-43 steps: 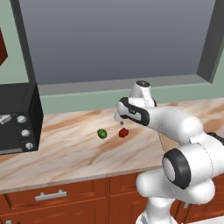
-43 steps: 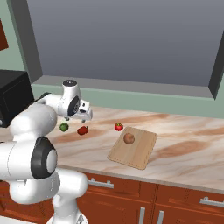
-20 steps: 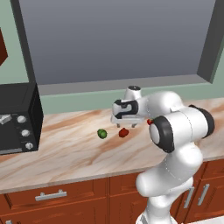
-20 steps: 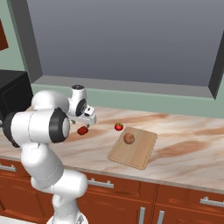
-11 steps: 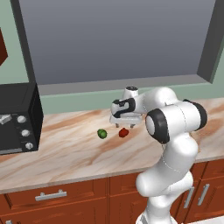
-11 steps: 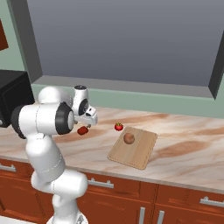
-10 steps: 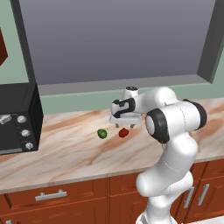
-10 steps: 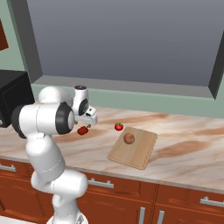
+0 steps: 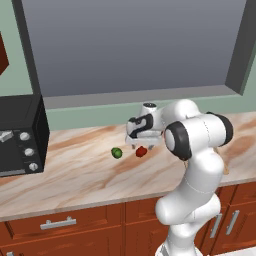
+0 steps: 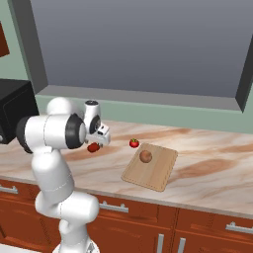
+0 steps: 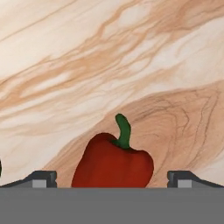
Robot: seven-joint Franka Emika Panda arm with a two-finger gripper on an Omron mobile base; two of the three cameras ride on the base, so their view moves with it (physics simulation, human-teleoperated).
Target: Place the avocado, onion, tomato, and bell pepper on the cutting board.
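Right base view: onion (image 10: 145, 156) already sits on the cutting board (image 10: 163, 170), so one of four looks done. Tomato (image 10: 134, 143) is on the worktop (image 10: 207, 158) just beside the board's far left corner, not on it. Avocado (image 9: 116, 152) and bell pepper (image 9: 141, 151) lie near each other on the worktop, well apart from the board. Pincer (image 11: 112, 178) hovers over the bell pepper with jaws spread wide, one tip either side, nothing clamped. My read: pepper is the item in hand; three placements left.
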